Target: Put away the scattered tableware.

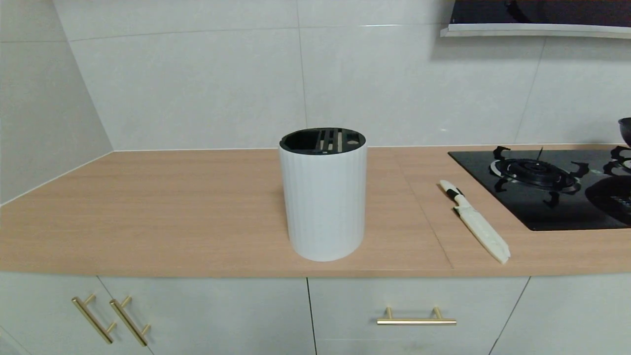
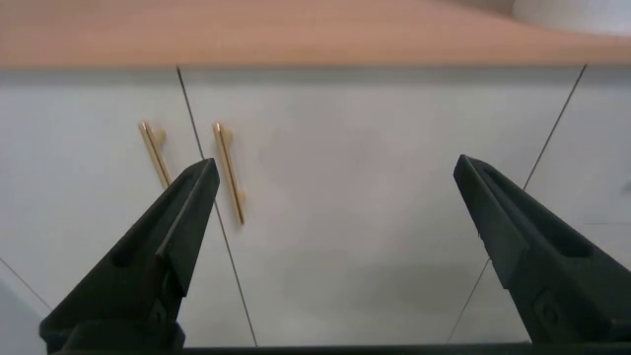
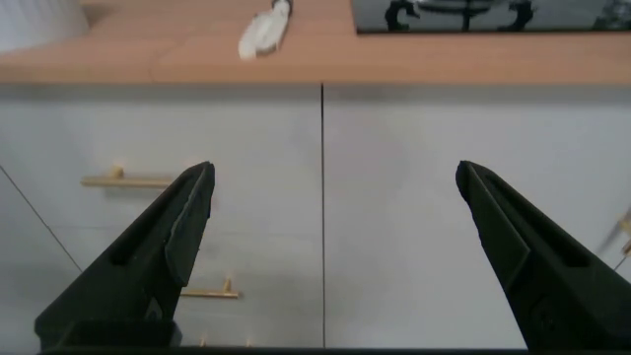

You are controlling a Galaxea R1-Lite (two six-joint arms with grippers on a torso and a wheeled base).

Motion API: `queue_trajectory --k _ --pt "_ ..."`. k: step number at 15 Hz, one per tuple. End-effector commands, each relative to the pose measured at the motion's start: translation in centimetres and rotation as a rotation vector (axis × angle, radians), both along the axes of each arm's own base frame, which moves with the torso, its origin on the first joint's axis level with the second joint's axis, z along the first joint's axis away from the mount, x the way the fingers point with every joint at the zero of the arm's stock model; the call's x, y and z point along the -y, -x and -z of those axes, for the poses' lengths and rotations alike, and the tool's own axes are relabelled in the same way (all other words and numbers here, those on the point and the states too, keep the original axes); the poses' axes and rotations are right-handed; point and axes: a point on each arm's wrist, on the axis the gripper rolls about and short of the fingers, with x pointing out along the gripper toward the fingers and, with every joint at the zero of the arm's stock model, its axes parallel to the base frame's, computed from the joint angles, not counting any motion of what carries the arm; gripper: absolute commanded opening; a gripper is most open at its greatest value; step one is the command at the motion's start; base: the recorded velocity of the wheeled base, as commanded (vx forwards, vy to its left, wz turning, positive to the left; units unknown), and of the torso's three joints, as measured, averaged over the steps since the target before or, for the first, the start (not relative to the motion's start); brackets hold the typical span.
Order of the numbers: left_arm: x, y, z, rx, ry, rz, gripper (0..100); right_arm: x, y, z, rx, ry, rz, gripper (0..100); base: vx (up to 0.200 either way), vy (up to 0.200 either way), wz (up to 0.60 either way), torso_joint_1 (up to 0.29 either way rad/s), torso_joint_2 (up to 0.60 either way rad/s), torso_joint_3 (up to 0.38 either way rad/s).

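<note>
Both of my pincers hang low in front of the white cabinet fronts, below the bench edge. Each one is spread wide with nothing between its fingers. My left pincer faces a pair of cabinet doors. Their two brass bar handles stand upright, one on either side of the door seam. My right pincer faces the fronts further along, where a horizontal brass handle sits off to one side.

Up on the wooden bench I see the knife lying flat. It has a pale handle with a black band, and its pale blade points toward the front edge while the handle points toward the tiled wall. It lies between the knife holder and the black gas hob, nearer the hob and touching neither.

The knife holder is a white ribbed cylinder with a black slotted top. It stands upright at the middle of the bench, close to the front edge and well apart from the knife.
</note>
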Motion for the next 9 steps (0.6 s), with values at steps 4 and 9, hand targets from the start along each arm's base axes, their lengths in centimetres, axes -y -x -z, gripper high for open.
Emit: queue_trajectory --k 4,9 --pt "0.0 0.0 0.0 0.001 0.0 0.0 100 0.0 -0.01 0.0 -0.002 0.0 0.0 100 0.0 0.0 0.0 0.211 -0.5 -0.284" --pt "0.0 0.0 0.0 0.001 0.0 0.0 100 0.0 -0.01 -0.01 0.0 0.0 0.0 100 0.0 0.0 0.0 0.235 -0.52 -0.293"
